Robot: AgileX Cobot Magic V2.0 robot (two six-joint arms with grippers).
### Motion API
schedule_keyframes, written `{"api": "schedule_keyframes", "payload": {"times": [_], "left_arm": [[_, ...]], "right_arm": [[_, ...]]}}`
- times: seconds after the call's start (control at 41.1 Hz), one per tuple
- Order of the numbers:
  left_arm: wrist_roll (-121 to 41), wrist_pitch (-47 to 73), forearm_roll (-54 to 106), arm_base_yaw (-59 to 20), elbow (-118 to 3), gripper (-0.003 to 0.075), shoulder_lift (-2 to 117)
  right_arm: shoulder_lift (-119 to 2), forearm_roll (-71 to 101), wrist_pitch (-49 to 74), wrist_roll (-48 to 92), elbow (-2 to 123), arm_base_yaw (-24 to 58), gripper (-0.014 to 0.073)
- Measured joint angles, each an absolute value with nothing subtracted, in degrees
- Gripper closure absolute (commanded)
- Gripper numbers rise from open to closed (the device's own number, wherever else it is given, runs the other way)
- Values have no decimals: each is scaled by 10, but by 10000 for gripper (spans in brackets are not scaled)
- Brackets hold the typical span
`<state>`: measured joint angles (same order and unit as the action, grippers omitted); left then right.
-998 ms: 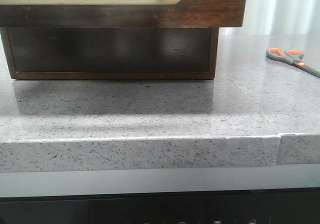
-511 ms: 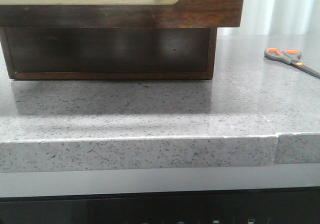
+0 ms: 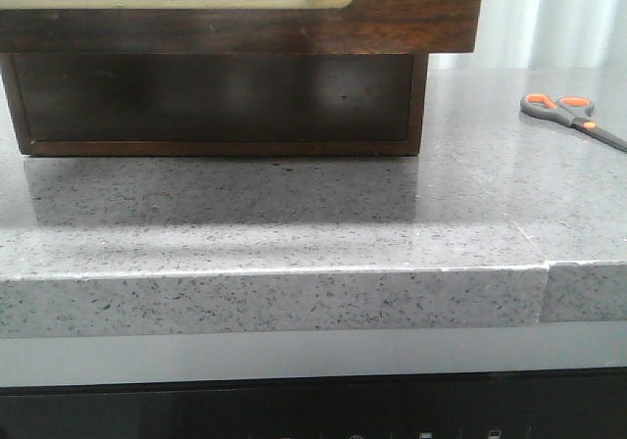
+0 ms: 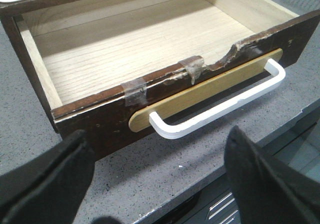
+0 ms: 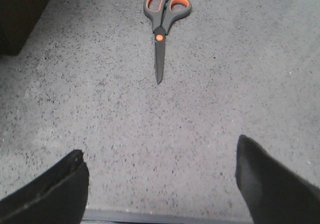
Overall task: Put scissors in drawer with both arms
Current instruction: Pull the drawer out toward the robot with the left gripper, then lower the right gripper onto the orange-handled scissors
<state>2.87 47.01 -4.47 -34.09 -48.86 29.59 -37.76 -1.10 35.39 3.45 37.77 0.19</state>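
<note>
The scissors (image 3: pixel 570 116) lie flat on the grey stone counter at the right, with grey handles and orange-lined loops. In the right wrist view the scissors (image 5: pixel 162 21) lie well ahead of my right gripper (image 5: pixel 160 146), blades pointing towards it; that gripper is open and empty. The drawer (image 4: pixel 125 49) is pulled out and empty inside, with a white handle (image 4: pixel 220 104) on a gold plate. My left gripper (image 4: pixel 156 133) is open and empty just in front of the handle. In the front view the drawer front (image 3: pixel 411 13) fills the top. Neither gripper shows there.
The dark wooden cabinet base (image 3: pixel 216 101) stands under the pulled-out drawer on the counter (image 3: pixel 294 214). The counter's front edge (image 3: pixel 274 302) runs across the view, with a seam at the right (image 3: pixel 545 292). A dark cabinet corner (image 5: pixel 20 14) shows in the right wrist view.
</note>
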Motion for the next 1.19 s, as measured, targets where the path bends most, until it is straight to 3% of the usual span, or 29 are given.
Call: {"api": "schedule_keyframes", "payload": {"times": [0.754, 1.192], "left_arm": [[29, 469, -45, -341, -489, 185, 296], [29, 469, -45, -341, -489, 185, 296]], "right_arm": [[-853, 47, 527, 60, 747, -33, -18], [-1048, 64, 570, 75, 910, -33, -12]]}}
